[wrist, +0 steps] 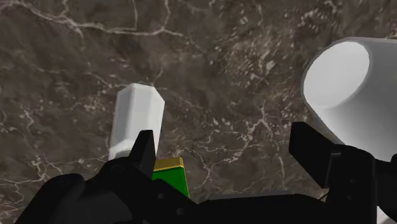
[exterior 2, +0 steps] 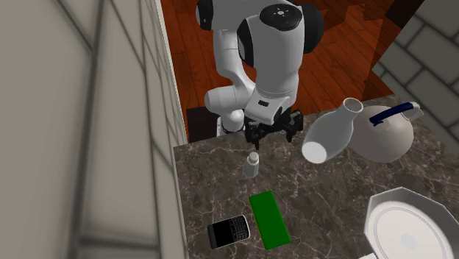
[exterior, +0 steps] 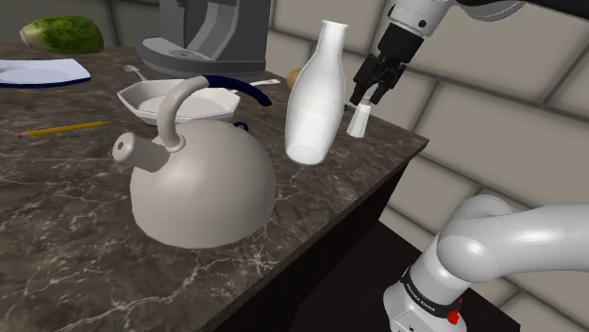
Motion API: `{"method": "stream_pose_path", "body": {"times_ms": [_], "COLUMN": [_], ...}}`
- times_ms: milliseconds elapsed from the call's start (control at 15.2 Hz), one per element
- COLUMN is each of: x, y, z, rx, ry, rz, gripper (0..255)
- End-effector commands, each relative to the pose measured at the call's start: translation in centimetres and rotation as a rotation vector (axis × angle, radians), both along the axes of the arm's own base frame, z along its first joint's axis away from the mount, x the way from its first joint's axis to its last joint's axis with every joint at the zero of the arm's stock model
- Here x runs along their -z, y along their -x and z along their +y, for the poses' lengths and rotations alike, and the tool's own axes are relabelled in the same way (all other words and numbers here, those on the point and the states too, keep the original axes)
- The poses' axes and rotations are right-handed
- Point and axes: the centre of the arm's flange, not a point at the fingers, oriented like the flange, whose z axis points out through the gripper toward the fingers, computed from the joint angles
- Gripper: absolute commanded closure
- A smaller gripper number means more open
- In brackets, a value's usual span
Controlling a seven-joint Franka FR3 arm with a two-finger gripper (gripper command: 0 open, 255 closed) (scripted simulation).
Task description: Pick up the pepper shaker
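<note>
Hand point(wrist: 226, 143) hovers open over faceted pepper shaker point(wrist: 135, 118) on veined marble counter point(wrist: 222, 63).

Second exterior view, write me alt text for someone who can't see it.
The black tool of a white arm hangs open over a small white shaker on a dark marbled counter. Nearby lie a green slab and a black phone; a white bottle stands beside a kettle.

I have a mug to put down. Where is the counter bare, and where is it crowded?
Bare: the counter between the green box and the plate. Crowded: beside the open gripper, where the pepper shaker, the upright bottle and the kettle cluster.
</note>
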Motion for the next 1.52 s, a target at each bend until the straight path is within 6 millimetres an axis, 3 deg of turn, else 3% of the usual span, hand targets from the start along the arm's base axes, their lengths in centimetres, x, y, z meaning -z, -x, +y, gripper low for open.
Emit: {"method": "stream_pose_path", "body": {"times_ms": [0, 330, 858, 990, 1056, 1452], "x": [0.0, -1.0, 2.9, 2.9, 3.0, 3.0], "y": [0.0, -4.1, -4.2, -4.2, -4.2, -4.2], "z": [0.0, -5.0, -5.3, -5.3, -5.2, -5.3], "rx": [0.0, 0.291, 0.306, 0.306, 0.306, 0.306], "ry": [0.0, 0.025, 0.026, 0.026, 0.026, 0.026], "rz": [0.0, 0.113, 0.119, 0.119, 0.119, 0.119], "gripper": [0, 0, 0, 0, 255, 255]}}
